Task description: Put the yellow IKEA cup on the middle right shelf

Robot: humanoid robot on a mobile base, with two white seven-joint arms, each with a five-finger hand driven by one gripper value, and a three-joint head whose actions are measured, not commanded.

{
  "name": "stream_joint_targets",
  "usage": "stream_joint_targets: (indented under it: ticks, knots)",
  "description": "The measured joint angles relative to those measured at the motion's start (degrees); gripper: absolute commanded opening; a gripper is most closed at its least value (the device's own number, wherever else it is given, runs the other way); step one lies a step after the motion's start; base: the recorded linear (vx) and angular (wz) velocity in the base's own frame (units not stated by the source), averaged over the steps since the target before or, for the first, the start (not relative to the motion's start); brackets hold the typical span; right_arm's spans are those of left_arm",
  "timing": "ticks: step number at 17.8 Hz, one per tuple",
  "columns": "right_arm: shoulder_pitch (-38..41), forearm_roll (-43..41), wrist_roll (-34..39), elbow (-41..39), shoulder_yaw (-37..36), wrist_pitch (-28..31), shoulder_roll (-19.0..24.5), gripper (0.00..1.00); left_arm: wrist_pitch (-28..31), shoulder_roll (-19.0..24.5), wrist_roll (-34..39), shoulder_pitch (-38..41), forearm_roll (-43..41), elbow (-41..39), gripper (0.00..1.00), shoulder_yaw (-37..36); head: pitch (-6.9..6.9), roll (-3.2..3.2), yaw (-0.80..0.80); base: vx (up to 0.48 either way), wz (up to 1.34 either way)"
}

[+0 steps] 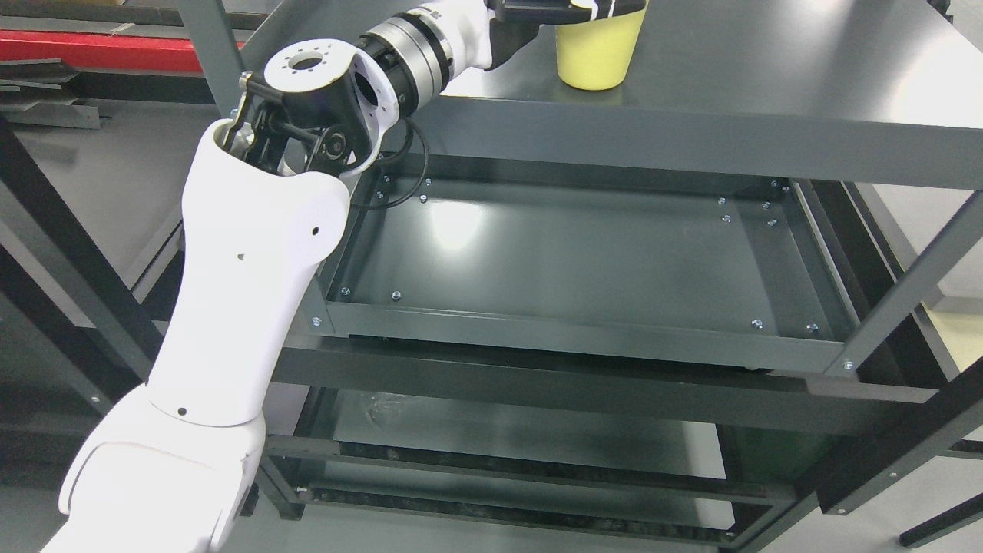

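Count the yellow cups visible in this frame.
1. The yellow cup stands on the top shelf, at the robot hand of the left arm. Its rim is cropped; others may be hidden.

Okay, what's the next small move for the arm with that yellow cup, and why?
Probably back away from the yellow cup slightly: its base rests on the top shelf, the left robot hand sits at its upper part, and the shelf below is unoccupied. The grip itself is cut off by the frame.

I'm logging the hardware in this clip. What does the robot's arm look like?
The left arm has smooth glossy white shells with small dark holes. Its joint is an open white bracket showing black linkages, capped by a white disc ringed with bolt holes. A thin black cable loops beside it. Beyond sits a silver and black ribbed ring.
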Motion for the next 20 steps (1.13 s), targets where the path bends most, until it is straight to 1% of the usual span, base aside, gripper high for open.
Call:
stream_joint_targets:
  ticks: [3,7,11,14,16,20]
  knots:
    - [0.0,0.0,0.0,0.0,0.0,0.0,0.0,0.99,0.3,0.0,0.0,-1.0,-0.4,-1.7,0.99,1.0,0.00,0.00,0.00,0.000,0.00]
    - [0.0,0.0,0.0,0.0,0.0,0.0,0.0,0.99,3.8,0.0,0.0,-2.6,-0.7,-4.5,0.99,2.7,0.00,0.00,0.00,0.000,0.00]
    - [0.0,0.0,0.0,0.0,0.0,0.0,0.0,0.99,5.2,0.0,-1.7,-3.9,-0.9,-7.5,0.95,4.3,0.00,0.00,0.00,0.000,0.00]
    - [0.0,0.0,0.0,0.0,0.0,0.0,0.0,0.99,6.4,0.0,-8.9,-4.4,-0.6,-9.3,0.95,5.2,0.00,0.00,0.00,0.000,0.00]
    - [0.0,0.0,0.0,0.0,0.0,0.0,0.0,0.99,8.9,0.0,-13.8,-4.5,0.4,-10.2,0.95,5.6,0.00,0.00,0.00,0.000,0.00]
    - [0.0,0.0,0.0,0.0,0.0,0.0,0.0,0.99,13.9,0.0,-22.4,-4.3,6.9,-11.8,0.95,6.2,0.00,0.00,0.00,0.000,0.00]
